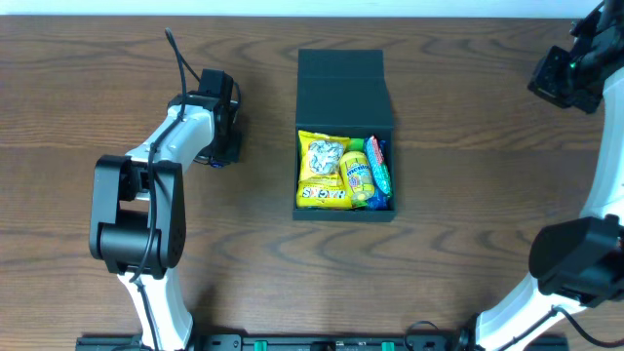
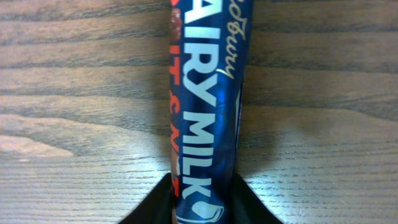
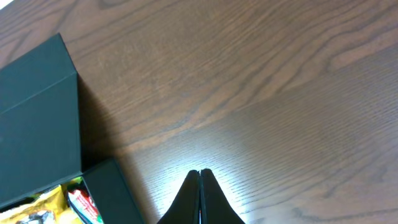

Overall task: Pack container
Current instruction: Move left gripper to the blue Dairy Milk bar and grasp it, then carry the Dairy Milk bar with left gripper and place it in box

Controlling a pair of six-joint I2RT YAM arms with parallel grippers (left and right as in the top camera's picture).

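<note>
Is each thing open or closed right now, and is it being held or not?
container, open, lid swung back.
snack packets, lying inside the container.
chocolate bar, pinched in the left gripper, outside the container.
left gripper, shut on the chocolate bar.
right gripper, shut, holding nothing.

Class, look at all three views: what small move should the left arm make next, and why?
Probably carry the left tool with its Dairy Milk bar sideways toward the container. The tool is shut on the bar, well left of the box in the overhead view. The lid lies open with snack packets already inside, so the bar likely belongs there too.
</note>
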